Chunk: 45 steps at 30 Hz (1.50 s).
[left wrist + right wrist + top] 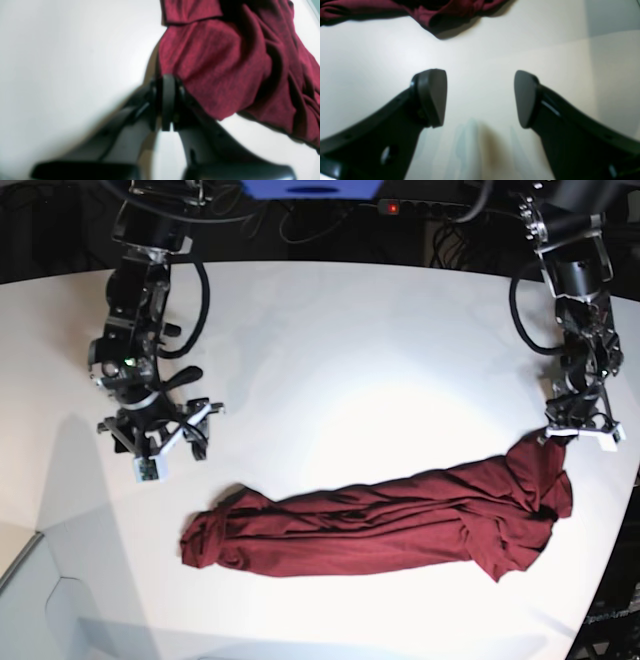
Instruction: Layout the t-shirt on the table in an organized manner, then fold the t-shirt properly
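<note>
Left gripper [168,102] pinches the shirt [400,515] by its edge; right gripper [480,98] hangs wide open, empty. Still laying out: I'd say lift and spread next.

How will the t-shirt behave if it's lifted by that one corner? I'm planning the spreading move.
Probably floppy: the t-shirt lies bunched in long soft folds on the table, so it should drape and hang rather than hold shape. It looks thin and light, so the left gripper, shut on its edge, should lift it easily. The slightly shiny fabric may slide.
</note>
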Each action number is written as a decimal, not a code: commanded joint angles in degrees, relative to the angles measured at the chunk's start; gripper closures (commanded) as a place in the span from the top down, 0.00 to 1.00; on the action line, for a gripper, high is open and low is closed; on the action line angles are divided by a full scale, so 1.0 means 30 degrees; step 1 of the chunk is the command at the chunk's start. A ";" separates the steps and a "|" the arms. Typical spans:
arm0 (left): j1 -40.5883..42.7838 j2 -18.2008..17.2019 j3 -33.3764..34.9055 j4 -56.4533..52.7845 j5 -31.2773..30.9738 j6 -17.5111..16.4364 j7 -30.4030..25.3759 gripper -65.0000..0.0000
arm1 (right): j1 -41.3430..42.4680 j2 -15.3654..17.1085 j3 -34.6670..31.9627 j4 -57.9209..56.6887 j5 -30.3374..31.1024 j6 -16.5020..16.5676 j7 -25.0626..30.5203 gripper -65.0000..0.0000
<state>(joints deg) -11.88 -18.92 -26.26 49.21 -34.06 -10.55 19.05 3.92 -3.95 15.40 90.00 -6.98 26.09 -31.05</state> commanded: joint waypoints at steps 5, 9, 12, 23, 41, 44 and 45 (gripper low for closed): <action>0.0458 -0.0390 -0.0462 0.4212 -0.0382 -0.0074 0.0493 0.00 | 0.0494 0.0011 -0.0635 0.0287 0.0320 0.0052 0.0459 0.65; 0.1073 -0.0390 -0.2543 0.8812 -0.1700 -0.0045 0.2632 0.00 | 0.0758 0.0128 -0.2744 0.0258 0.0291 0.0052 0.0459 0.66; 0.1015 -0.0390 -0.4272 1.1538 -0.2374 -0.0045 0.4713 0.00 | 0.1579 0.0040 -0.3506 -0.0856 0.0233 0.0052 0.0459 0.66; 0.1982 -0.0361 -0.7525 1.4820 -0.2814 -0.0133 0.7204 0.00 | 0.6619 0.0099 -0.3565 -0.8651 0.0291 -0.0036 0.0488 0.66; 0.3212 -0.0361 -0.7935 1.4644 -0.2755 -0.0221 0.7057 0.00 | 0.8055 0.0099 -0.3565 -1.4922 0.0320 -0.0036 0.5646 0.50; 0.3125 -0.0361 -0.7935 1.4615 -0.2609 -0.0221 0.7057 0.00 | 0.8113 0.0480 -0.3565 -1.5010 0.0320 -0.0036 0.6466 0.16; 0.3125 -0.0390 -0.7935 1.4615 -0.2609 -0.0221 0.7057 0.00 | 0.8172 0.0568 -0.3565 -1.4980 0.0320 -0.0036 0.6584 0.06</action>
<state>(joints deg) -1.63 -18.76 -49.78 92.25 -41.19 -10.74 41.80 26.63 -2.66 4.71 44.07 -6.52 25.87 -12.64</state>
